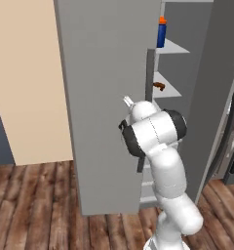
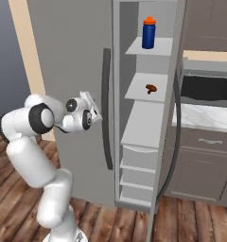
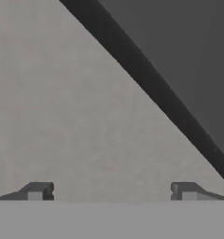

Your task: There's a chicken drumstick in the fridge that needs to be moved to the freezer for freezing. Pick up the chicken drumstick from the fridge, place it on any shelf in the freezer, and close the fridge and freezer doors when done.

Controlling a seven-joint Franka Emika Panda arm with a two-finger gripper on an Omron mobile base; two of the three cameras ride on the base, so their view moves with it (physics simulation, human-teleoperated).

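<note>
- The gripper [image 3: 112,191] has its 2 fingers wide apart and holds nothing; it faces the closed grey fridge door [image 2: 73,56], near the dark handle [image 2: 106,108].
- The chicken drumstick [image 2: 151,88] lies on the second freezer shelf [image 2: 139,94], toward its right edge.
- The blue bottle [image 2: 148,33] stands on the shelf above.
- In the left base view the arm hides the lower freezer drawers.

One chicken drumstick [image 2: 151,88] on a freezer shelf [image 2: 144,90], one blue bottle [image 2: 148,33] w/ orange cap a shelf up. Three pale shelves, approx. three drawers [image 2: 139,172] below. Two dark bar handles [image 2: 106,108]. One microwave [image 2: 206,88].
</note>
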